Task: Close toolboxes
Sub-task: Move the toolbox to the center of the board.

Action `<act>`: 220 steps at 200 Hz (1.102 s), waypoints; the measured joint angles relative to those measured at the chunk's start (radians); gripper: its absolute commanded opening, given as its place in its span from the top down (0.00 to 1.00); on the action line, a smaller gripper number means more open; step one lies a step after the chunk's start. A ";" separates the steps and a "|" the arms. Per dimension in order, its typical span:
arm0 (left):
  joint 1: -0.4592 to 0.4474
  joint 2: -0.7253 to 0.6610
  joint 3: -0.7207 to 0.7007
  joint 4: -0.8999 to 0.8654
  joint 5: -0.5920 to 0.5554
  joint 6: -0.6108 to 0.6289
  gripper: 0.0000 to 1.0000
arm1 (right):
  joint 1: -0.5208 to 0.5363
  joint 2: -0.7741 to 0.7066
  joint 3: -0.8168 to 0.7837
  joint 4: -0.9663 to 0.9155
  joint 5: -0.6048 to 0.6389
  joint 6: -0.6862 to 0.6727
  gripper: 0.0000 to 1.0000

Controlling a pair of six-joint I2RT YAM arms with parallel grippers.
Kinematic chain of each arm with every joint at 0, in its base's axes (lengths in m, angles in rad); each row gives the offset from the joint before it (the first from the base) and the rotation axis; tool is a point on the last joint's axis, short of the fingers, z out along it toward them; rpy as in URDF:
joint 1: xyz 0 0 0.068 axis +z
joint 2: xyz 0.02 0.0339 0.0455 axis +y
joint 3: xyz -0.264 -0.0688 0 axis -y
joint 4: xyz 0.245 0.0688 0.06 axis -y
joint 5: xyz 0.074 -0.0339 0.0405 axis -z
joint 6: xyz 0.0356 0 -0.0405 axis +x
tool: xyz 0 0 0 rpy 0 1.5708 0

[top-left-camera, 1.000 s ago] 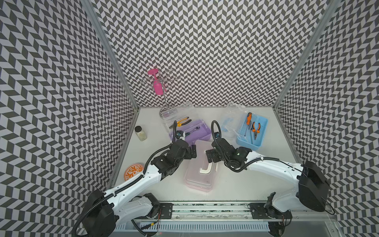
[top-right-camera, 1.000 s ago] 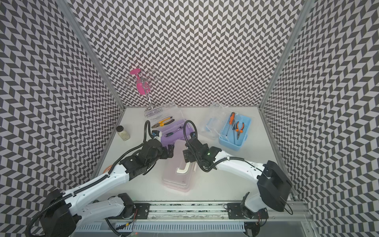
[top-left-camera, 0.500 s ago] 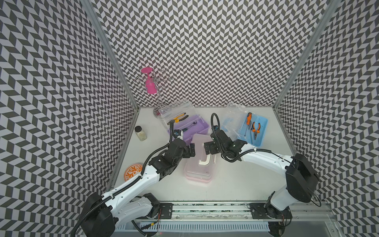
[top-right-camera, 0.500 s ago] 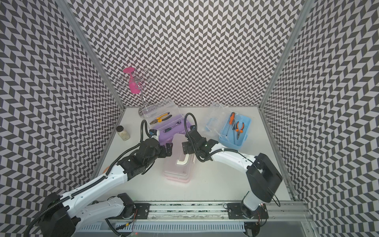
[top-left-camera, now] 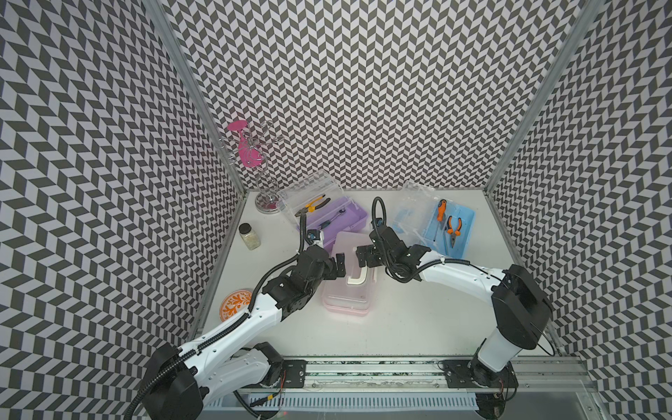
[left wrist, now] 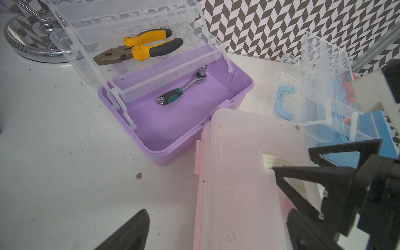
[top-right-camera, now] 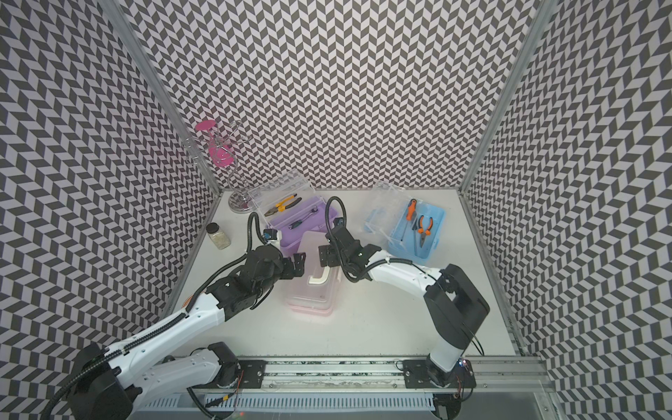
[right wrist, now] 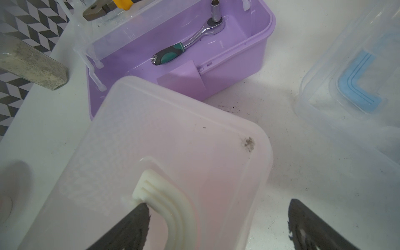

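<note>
The pink toolbox (top-left-camera: 349, 291) (top-right-camera: 314, 291) lies mid-table with its clear lid down and its cream handle (right wrist: 164, 199) flat. My left gripper (top-left-camera: 339, 270) (left wrist: 216, 233) is open, straddling that box's left edge. My right gripper (top-left-camera: 363, 259) (right wrist: 218, 229) is open above the lid, one fingertip (right wrist: 138, 216) by the handle and the other out over the table. Behind it the purple toolbox (top-left-camera: 336, 223) (left wrist: 173, 129) stands open. The blue toolbox (top-left-camera: 452, 232) (top-right-camera: 423, 232) is open at the back right, its lid (left wrist: 313, 97) tipped up.
Yellow pliers (top-left-camera: 314, 204) lie in the purple box's raised tray, a ratchet (left wrist: 181, 91) in its base. A black-capped jar (top-left-camera: 250, 235), a wire stand (top-left-camera: 267, 198) holding a pink glass (top-left-camera: 249, 154) and an orange disc (top-left-camera: 234, 309) sit along the left wall.
The right arm's elbow has swung inward and its gripper has moved back with the pink box. The left gripper has barely moved beside the box.
</note>
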 measured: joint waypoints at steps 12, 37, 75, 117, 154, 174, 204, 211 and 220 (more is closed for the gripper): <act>0.000 0.000 0.000 0.000 0.000 0.000 0.01 | 0.000 -0.003 -0.010 0.014 0.000 0.000 0.03; 0.000 0.000 0.000 0.000 0.000 0.000 0.00 | -0.002 -0.014 -0.036 0.045 -0.012 -0.002 0.04; 0.000 0.000 0.002 -0.003 -0.001 -0.001 0.00 | 0.004 -0.055 -0.097 0.086 -0.069 -0.014 0.05; 0.000 0.000 0.013 -0.010 -0.005 -0.003 0.01 | 0.042 -0.092 -0.154 0.119 -0.141 -0.017 0.06; 0.002 -0.012 0.040 -0.029 -0.007 -0.004 0.01 | 0.080 -0.109 -0.199 0.163 -0.221 0.005 0.08; 0.002 -0.041 0.057 -0.035 -0.007 -0.003 0.01 | 0.101 -0.122 -0.223 0.189 -0.241 0.013 0.09; 0.002 -0.077 0.081 -0.037 -0.007 -0.003 0.01 | 0.135 -0.125 -0.241 0.228 -0.266 0.029 0.09; 0.002 -0.084 0.083 -0.037 -0.006 -0.003 0.01 | 0.148 -0.125 -0.243 0.234 -0.272 0.035 0.09; 0.002 -0.090 0.084 -0.038 -0.006 -0.003 0.01 | 0.166 -0.125 -0.245 0.239 -0.283 0.040 0.09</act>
